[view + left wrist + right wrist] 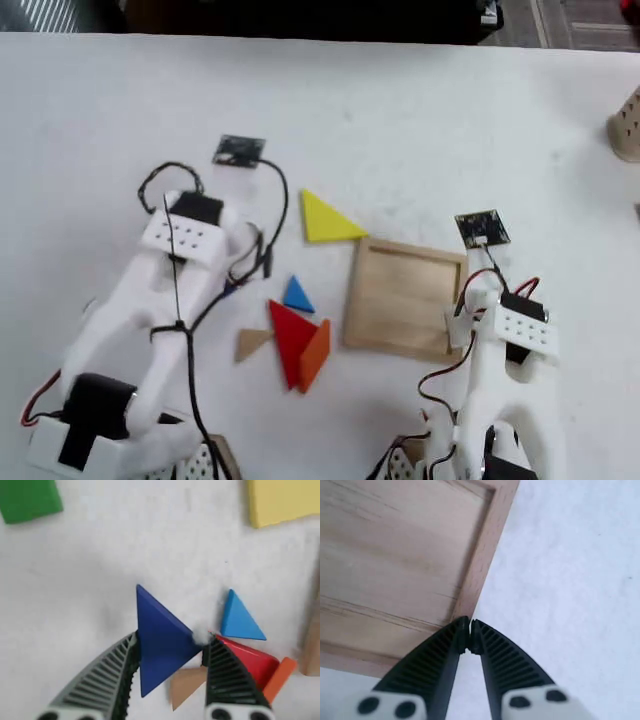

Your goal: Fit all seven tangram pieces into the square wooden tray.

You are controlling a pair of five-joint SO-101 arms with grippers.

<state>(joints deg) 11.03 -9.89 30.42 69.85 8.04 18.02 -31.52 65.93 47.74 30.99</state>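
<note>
Wooden square tray [405,295] empty; dark blue triangle [160,635] clamped in left gripper [170,640], over tan triangle [185,685], red triangle [250,660] and light blue triangle [239,617] close alongside; right gripper [470,630] closed on nothing at tray rim; likely first placement: carry across, seat flush in a corner; strip of white table [333,290] between pieces and tray.

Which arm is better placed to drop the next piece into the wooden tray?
Left, probably. The left gripper clamps the dark blue triangle, ready to carry. The right gripper is shut on nothing at the wooden tray rim, so it would first have to fetch a piece.
</note>
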